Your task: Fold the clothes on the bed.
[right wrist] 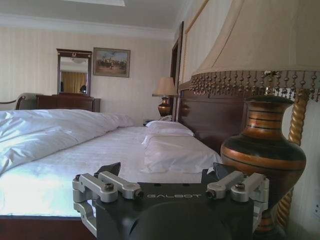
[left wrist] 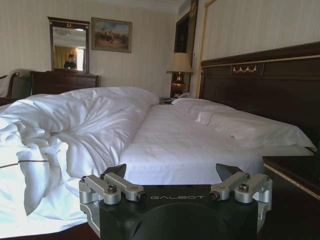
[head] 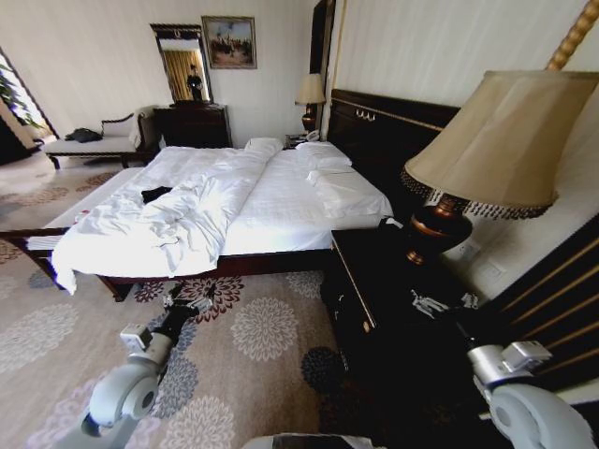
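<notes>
Here, both arms hang low beside the bed (head: 281,201): left gripper (head: 183,301) and right gripper (head: 432,304) spread, black T-shirt (head: 155,194) untouched.

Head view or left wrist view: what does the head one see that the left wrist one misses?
From the head: the black T-shirt on the bed, the flowered carpet and the bench. From the left wrist: the open left tool up close, with its lettering. Both: the white duvet, pillows, mirror and painting.

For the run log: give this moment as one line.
black soft T-shirt lying unfolded on white bed | left gripper open, over carpet | right gripper open, near nightstand
</notes>
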{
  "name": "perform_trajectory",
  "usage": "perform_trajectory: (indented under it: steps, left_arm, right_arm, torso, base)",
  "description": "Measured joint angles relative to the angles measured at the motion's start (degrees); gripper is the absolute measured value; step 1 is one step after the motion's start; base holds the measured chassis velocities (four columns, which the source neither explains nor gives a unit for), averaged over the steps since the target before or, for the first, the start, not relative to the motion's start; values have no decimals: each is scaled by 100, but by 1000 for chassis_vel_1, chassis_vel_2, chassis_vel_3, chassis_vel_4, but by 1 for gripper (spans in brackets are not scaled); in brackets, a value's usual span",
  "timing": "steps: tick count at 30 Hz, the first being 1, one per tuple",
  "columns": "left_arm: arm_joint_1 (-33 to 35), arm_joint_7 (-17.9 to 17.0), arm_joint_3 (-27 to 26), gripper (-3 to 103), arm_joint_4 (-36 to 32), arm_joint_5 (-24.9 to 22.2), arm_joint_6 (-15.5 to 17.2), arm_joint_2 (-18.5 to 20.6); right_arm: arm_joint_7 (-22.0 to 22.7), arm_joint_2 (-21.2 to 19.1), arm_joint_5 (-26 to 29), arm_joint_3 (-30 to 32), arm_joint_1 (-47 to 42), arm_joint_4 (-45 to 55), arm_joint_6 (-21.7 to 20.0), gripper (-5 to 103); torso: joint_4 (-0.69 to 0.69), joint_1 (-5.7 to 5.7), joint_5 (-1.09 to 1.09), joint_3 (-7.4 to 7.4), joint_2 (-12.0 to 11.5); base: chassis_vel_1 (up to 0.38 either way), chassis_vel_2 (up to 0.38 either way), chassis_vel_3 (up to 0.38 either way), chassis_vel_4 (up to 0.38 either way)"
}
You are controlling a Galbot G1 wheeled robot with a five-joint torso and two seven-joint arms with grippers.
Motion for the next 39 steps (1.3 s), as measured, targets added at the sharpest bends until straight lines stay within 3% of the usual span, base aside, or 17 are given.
perform_trajectory:
  steps: [9,22,39]
  left_arm:
    - [-65,-6,150,100,25,79,-14,-3]
    - [38,-3,112,100,61,144,-58,-88]
    - [-98,-112,52,100,52,-39,-14,-5]
  right_arm:
    - [32,-270,132,30,-12,-50,-48,100]
    - [-100,204,-60,-17,-184,23,92,100]
    - [-126,373,-154,-13,-280,71,139,100]
  torso:
    - [-3,0,0,0,0]
    - [-1,0,0,0,0]
    - [-1,1,-1,0,-1]
  base:
    - [0,0,0,0]
    - [-19,26,25,-24]
    - [-116,116,123,-116]
